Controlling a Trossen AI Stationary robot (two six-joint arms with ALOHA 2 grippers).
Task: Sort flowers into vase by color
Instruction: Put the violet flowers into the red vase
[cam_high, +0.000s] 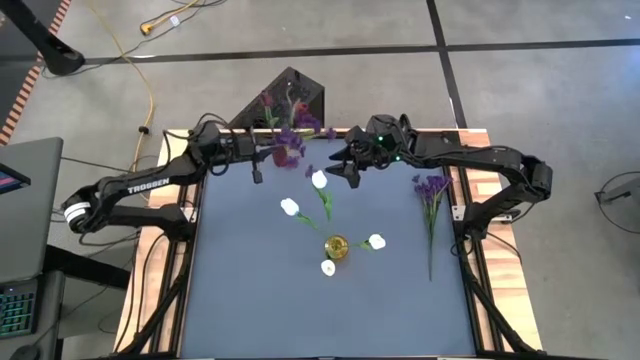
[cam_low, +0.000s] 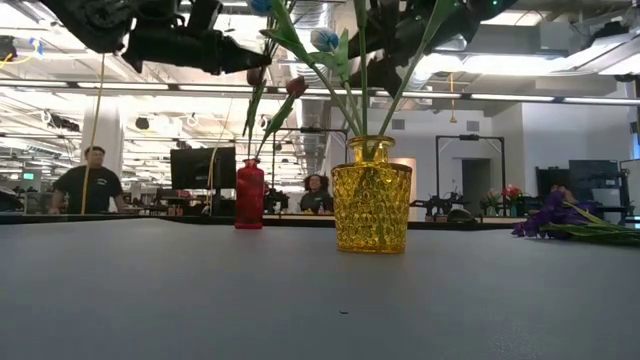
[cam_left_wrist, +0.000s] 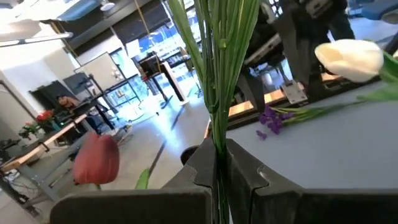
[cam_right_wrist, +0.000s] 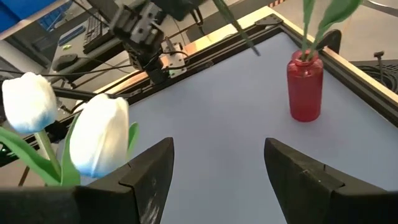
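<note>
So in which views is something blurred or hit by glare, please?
Left wrist view: the bundle of green stems in the left gripper is sharp, the dark red tulip head soft. Low view: bright ceiling strips behind the yellow patterned glass vase. Right wrist view: two white tulip heads blurred.

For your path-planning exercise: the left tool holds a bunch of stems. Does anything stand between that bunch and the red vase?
Nothing visible does. The left tool is shut on the stems just beside the red vase at the table's far edge. The yellow vase of white tulips stands nearer mid-table, off that path.
</note>
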